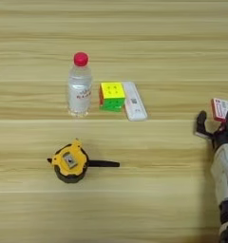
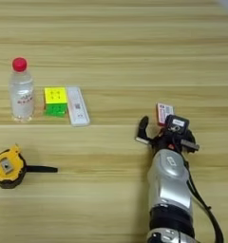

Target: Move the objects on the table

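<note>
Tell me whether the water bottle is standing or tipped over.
Standing. The water bottle rests on its base on the table, red cap uppermost.

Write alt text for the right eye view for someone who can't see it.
A silver robot arm reaches up from the bottom edge over a wooden table, its black gripper beside a small red-white flat box. At left stand a clear water bottle with a red cap, a multicoloured puzzle cube and a slim white bar in a row, with a yellow-black tape measure nearer the camera.
</note>
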`<action>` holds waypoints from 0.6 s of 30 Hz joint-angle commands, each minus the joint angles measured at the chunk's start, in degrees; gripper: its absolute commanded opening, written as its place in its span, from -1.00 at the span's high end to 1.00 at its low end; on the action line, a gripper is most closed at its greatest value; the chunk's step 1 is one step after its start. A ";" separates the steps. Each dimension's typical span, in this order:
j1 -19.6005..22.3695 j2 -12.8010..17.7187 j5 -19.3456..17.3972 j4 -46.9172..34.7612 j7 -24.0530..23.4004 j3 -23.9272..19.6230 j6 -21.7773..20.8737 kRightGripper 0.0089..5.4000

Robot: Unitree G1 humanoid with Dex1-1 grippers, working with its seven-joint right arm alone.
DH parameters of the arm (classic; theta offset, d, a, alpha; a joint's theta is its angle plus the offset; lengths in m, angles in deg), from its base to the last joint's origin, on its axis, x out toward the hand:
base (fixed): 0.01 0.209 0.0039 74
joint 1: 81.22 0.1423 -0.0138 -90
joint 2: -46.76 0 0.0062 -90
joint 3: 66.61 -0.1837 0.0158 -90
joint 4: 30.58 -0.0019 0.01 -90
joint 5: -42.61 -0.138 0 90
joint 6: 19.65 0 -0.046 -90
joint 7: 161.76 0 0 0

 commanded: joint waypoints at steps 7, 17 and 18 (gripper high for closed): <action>5.44 4.27 -1.34 5.07 1.09 -0.46 -2.12 -0.99; 5.57 4.55 -1.53 6.01 1.67 0.01 -3.14 -0.85; 5.52 4.55 -1.47 5.91 1.71 0.09 -3.16 -0.82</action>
